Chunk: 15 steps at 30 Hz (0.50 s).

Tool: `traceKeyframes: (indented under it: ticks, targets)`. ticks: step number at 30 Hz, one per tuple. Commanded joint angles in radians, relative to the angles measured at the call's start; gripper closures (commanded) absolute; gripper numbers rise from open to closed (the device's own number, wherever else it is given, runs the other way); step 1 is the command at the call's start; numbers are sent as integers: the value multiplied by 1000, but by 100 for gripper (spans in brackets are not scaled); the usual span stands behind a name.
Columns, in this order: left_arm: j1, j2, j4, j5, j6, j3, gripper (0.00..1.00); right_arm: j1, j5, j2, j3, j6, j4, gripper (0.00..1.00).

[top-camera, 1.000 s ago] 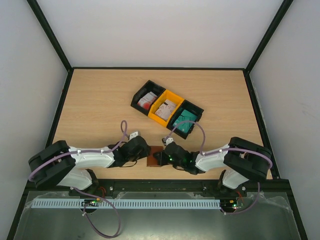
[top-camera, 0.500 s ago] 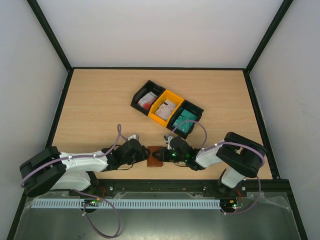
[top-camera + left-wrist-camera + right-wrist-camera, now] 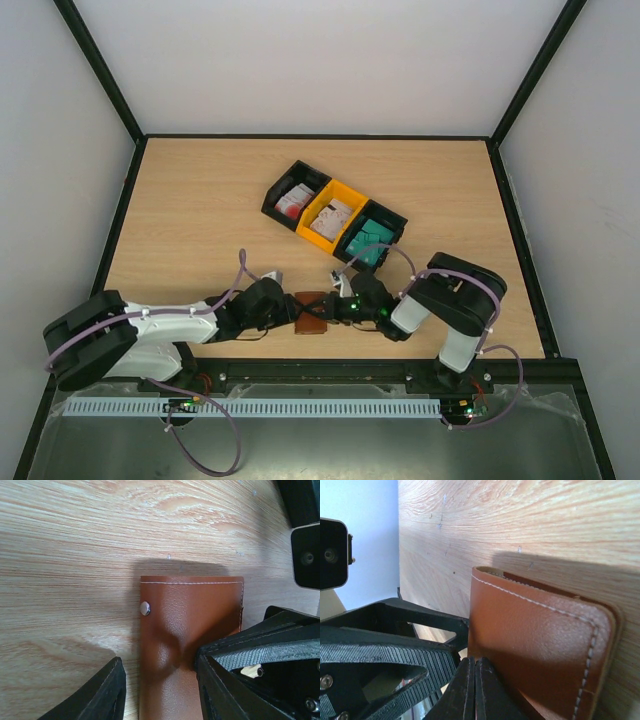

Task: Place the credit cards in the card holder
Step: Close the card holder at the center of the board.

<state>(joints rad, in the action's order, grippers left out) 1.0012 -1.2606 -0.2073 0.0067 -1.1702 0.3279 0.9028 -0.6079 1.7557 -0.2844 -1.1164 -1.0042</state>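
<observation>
The card holder (image 3: 312, 313), a closed brown leather wallet, lies flat near the table's front edge. It also shows in the left wrist view (image 3: 192, 605), with a metal snap (image 3: 145, 608), and in the right wrist view (image 3: 535, 635). My left gripper (image 3: 291, 313) (image 3: 157, 661) is open with its jaws astride the wallet's near end. The right finger touches the leather and the left one stands apart. My right gripper (image 3: 336, 310) (image 3: 474, 663) is shut, its tips pressed against the wallet's opposite edge. The credit cards lie in bins: white-red (image 3: 292, 202), white-pink (image 3: 333, 217) and teal (image 3: 368, 245).
Three joined bins stand in a diagonal row mid-table: black (image 3: 277, 190), yellow (image 3: 318, 236) and black (image 3: 396, 216). Black frame rails edge the table on all sides. The two grippers face each other closely across the wallet.
My left arm stretched out low toward the wallet. My right arm folded its elbow up and inward while its gripper stayed at the wallet. The wallet stayed in about the same place.
</observation>
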Motion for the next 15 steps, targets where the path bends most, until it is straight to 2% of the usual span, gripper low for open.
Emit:
traceKeyframes:
  ticks: [1,9,12,15]
  targets:
    - [9,-31,60,18,-1,-21,58,-32,28,110,90,-40,108,98]
    - [11,-48,61,21,-4,-16,60,-82,-19,175,119,-60,-16,98]
    - [10,-57,63,20,-5,-11,60,-83,-23,150,99,-35,25,98]
    - [11,-56,67,16,-5,-5,60,-84,-3,71,64,19,141,97]
